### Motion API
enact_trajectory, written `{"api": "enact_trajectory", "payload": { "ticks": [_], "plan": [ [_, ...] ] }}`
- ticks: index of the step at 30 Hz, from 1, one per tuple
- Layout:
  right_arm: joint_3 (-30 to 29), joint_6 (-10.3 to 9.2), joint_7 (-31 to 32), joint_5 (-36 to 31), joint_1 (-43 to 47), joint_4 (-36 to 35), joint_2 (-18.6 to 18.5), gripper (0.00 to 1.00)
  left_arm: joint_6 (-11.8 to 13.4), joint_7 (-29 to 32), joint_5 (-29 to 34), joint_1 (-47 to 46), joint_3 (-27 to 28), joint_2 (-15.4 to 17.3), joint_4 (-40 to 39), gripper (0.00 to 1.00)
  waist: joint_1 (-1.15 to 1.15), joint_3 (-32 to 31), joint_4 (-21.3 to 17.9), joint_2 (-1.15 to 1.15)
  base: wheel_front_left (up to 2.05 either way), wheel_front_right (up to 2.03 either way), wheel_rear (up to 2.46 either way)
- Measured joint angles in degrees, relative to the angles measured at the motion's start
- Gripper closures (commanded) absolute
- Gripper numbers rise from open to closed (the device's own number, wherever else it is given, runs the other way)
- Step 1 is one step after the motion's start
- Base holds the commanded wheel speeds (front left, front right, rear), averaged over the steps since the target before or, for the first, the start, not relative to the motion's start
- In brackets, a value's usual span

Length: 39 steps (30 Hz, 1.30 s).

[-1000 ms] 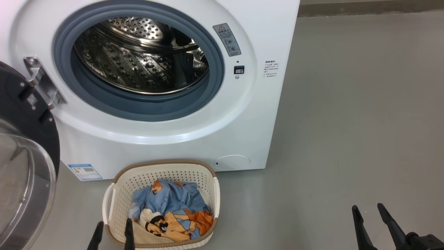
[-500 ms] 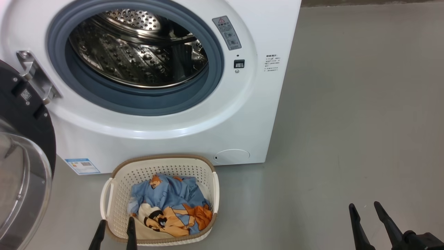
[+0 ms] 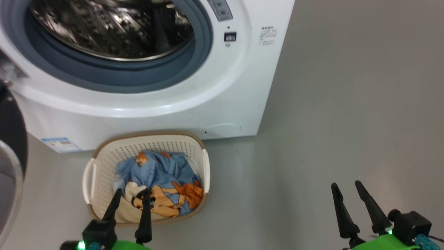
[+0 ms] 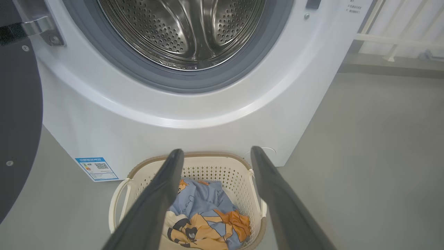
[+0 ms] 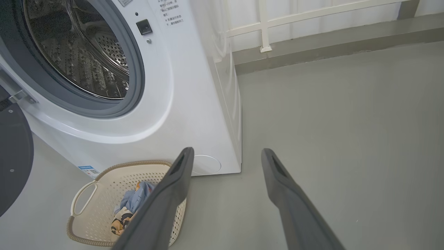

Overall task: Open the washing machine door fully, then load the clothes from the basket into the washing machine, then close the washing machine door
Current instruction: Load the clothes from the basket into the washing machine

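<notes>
While left gripper [image 3: 132, 191] and right gripper [image 3: 346, 184] gape empty, blue label [image 4: 97, 169] shows a QR code [image 4: 101, 166]

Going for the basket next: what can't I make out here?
- washing machine door, head view: cut off by the left edge, most of it out of frame.
- drum, head view: blurred, top cut off by the top edge.
- clothes, left wrist view: partly hidden by a finger of the left pincer, cut off by the bottom edge; number of pieces unclear.
- blue label, head view: print too small to read.
</notes>
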Motion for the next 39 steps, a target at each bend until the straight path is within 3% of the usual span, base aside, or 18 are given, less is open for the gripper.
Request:
{"api": "enact_trajectory", "payload": {
  "ticks": [5,8,20,32,39],
  "plan": [
    [1.5,0.0,0.0,1.8,-3.1,1.1,0.0,0.0,-0.1,0.4,1.1,-6.4,-1.0,0.2,9.7,0.0,0.0,4.5,-1.3,0.0,0.0,0.0,0.0],
    [2.7,0.0,0.0,2.7,-4.9,1.8,0.0,0.0,-1.7,2.2,1.1,-10.9,-1.3,0.4,14.4,0.0,0.0,7.1,-2.1,0.0,0.0,0.0,0.0],
    [5.8,0.0,0.0,4.2,-11.3,3.7,-0.1,0.0,-4.0,4.7,0.3,-22.7,-0.3,4.4,28.3,0.0,0.0,15.7,-6.9,0.0,0.0,0.0,0.0],
    [8.0,0.0,0.0,5.7,-15.4,3.8,0.1,0.0,-2.8,10.1,-1.5,-32.0,1.8,6.8,37.8,0.0,0.0,23.6,-11.3,0.0,0.0,0.0,0.0],
    [9.4,0.0,0.0,6.7,-17.7,3.5,0.1,0.0,-0.1,14.1,-2.3,-37.7,3.3,8.6,41.8,0.0,0.0,28.4,-13.3,0.0,0.0,0.0,0.0]
  ]
}}
